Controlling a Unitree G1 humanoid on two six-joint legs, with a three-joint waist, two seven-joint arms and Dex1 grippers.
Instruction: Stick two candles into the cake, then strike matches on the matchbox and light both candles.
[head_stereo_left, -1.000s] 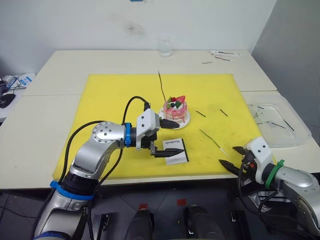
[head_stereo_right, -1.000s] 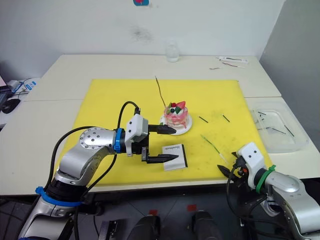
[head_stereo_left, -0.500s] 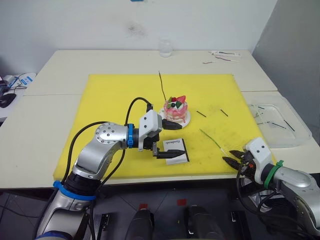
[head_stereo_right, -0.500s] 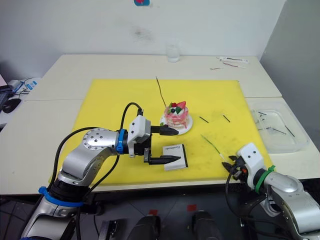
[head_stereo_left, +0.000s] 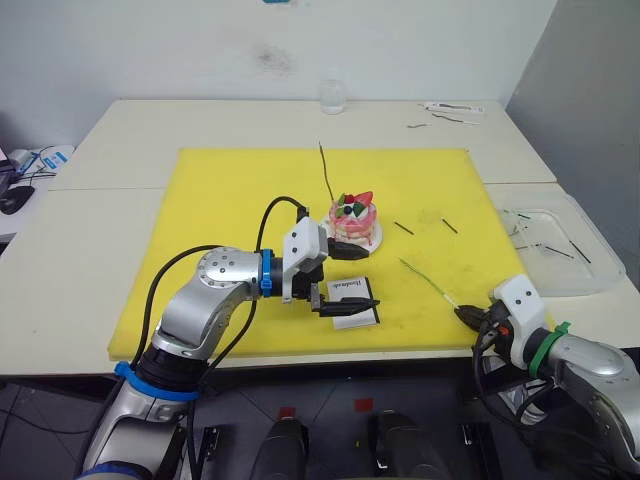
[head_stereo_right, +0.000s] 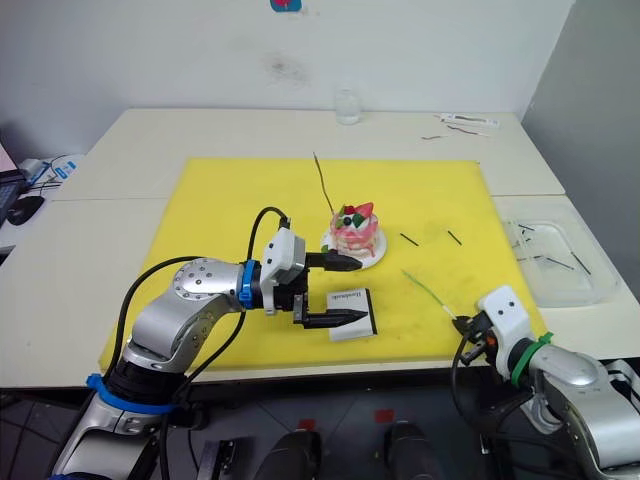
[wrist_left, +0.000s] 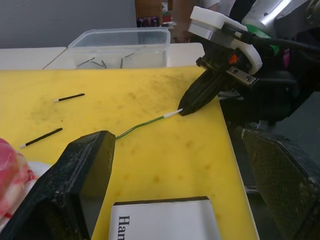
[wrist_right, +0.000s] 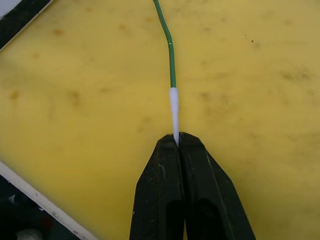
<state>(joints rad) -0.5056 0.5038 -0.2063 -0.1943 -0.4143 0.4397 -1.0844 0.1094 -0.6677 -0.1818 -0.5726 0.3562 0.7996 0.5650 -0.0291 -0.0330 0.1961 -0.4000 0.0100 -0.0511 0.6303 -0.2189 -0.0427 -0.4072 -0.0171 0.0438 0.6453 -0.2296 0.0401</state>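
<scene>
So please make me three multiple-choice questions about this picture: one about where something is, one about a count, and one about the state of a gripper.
1. Where does the matchbox lie?
A. on the yellow mat, in front of the cake
B. inside the clear tray
C. on the bare table behind the mat

2. How many candles stand in the cake?
A. none
B. one
C. two

3. What is the right gripper doing?
A. open above the cake
B. shut on the white tip of the lying candle
C. holding the matchbox

Answers:
1. A, the white box lies on the mat just in front of the cake's plate.
2. B, one standing candle rises from the cake and the other lies on the mat.
3. B, the right wrist view shows the fingers closed together on the white tip.
</scene>
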